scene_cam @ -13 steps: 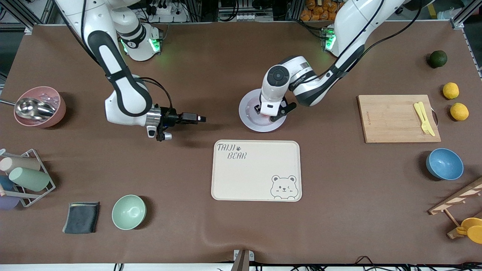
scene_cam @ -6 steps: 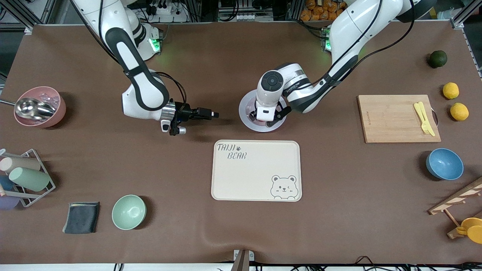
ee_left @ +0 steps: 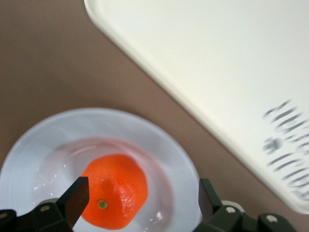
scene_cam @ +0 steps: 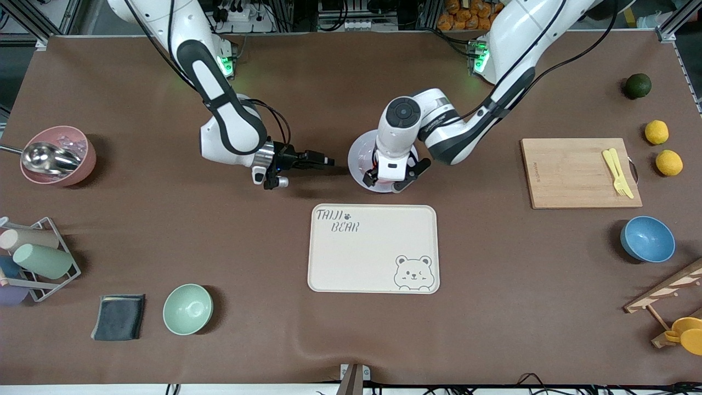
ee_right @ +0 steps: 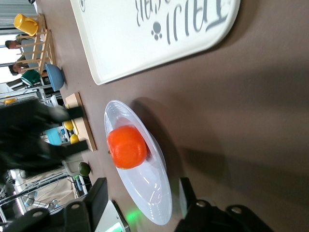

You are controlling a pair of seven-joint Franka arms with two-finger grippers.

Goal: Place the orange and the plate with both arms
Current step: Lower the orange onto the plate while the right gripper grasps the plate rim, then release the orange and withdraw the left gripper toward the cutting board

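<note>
The orange lies in the well of the pale plate, which stands on the brown table just farther from the front camera than the cream bear tray. My left gripper hangs open right over the plate, its fingers standing apart on either side of the orange and clear of it. My right gripper is still well above the table, just short of the plate's edge toward the right arm's end, and it is open. In the right wrist view the plate's rim lies between that gripper's fingers, with the orange resting farther in.
A wooden cutting board with a yellow fork, two lemons, a dark green fruit and a blue bowl sit toward the left arm's end. A pink bowl with a scoop, a cup rack, a dark cloth and a green bowl sit toward the right arm's end.
My left gripper has opened and let go of the orange on the plate. My right arm has swung in toward the plate's edge, its fingers narrowing.
</note>
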